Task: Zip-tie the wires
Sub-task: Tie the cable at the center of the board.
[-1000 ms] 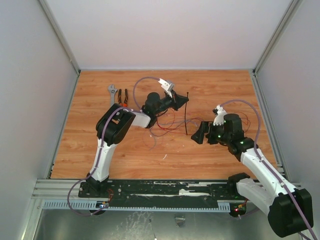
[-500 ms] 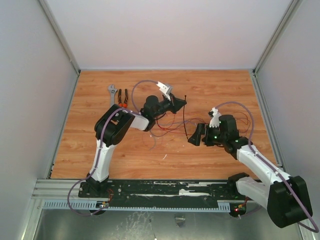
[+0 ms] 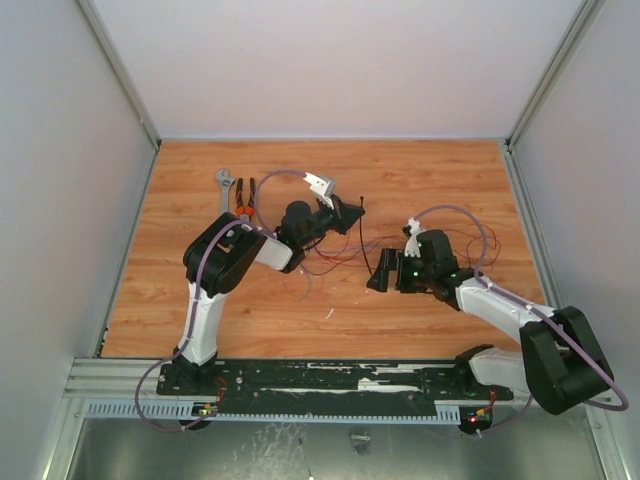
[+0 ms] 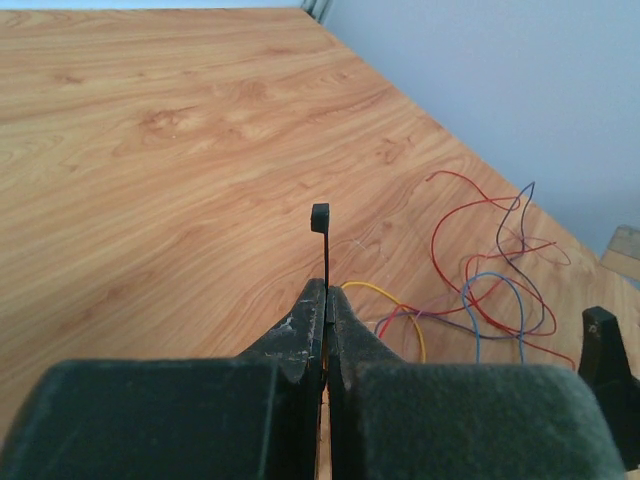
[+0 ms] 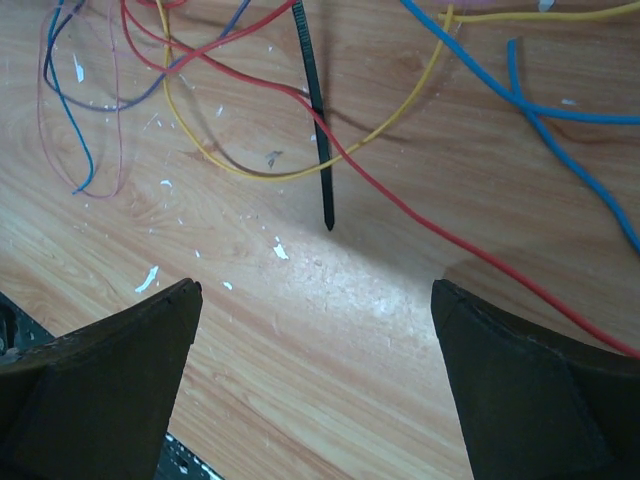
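My left gripper (image 3: pixel 349 209) is shut on the zip tie (image 3: pixel 364 240), a thin dark strip. In the left wrist view its small head (image 4: pixel 320 217) sticks up past the closed fingertips (image 4: pixel 312 305). The strip hangs down toward the table, and its pointed tail (image 5: pixel 322 170) ends just ahead of my right gripper (image 5: pixel 315 290). That gripper (image 3: pixel 377 276) is open and empty, low over the table. The wires (image 3: pixel 330 256), thin red, purple, yellow and blue strands, lie loose between the arms. They also show in the left wrist view (image 4: pixel 480 290) and cross the zip tie in the right wrist view (image 5: pixel 240 80).
A grey wrench (image 3: pixel 225 184) and orange-handled pliers (image 3: pixel 246 196) lie at the back left. More wire loops (image 3: pixel 482 238) lie right of the right arm. White flecks (image 5: pixel 148 277) dot the wooden table (image 3: pixel 430 170). Walls close in three sides.
My right arm has swung left and down, bringing its open gripper to the zip tie's tail. My left gripper has shifted slightly left, still holding the zip tie.
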Controlling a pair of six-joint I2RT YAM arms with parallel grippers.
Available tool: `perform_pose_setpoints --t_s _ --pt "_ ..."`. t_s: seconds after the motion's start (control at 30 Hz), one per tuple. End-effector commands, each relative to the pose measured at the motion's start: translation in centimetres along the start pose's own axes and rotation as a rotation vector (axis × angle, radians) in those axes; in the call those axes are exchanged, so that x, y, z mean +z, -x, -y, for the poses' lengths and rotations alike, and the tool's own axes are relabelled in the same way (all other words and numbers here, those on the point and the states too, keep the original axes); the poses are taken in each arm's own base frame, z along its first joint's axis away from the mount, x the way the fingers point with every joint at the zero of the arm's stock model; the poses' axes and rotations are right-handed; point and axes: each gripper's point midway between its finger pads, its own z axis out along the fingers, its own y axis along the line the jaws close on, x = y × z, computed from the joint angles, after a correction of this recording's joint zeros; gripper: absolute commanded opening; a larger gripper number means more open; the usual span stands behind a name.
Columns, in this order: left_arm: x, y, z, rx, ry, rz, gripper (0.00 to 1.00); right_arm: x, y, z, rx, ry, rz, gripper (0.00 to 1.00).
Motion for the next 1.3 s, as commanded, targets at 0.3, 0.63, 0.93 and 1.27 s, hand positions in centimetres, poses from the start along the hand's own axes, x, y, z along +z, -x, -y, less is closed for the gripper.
perform_pose_setpoints --t_s 0.3,0.63,0.93,1.27 --pt "-0.8 2.2 1.1 -0.001 0.023 0.097 0.0 3.2 3.3 -0.8 0.001 -0.025 0.069 0.99" --pt "-0.9 2.2 1.1 0.007 0.029 0.096 0.0 6.1 6.5 -0.7 -0.048 -0.057 0.079 0.99" --pt "-0.9 1.5 0.5 -0.004 0.044 0.077 0.0 7.5 9.9 -1.4 -0.148 -0.059 0.108 0.99" --pt "-1.4 0.2 -1.1 -0.068 0.114 0.053 0.0 5.8 8.0 -2.3 -0.133 -0.01 0.059 0.99"
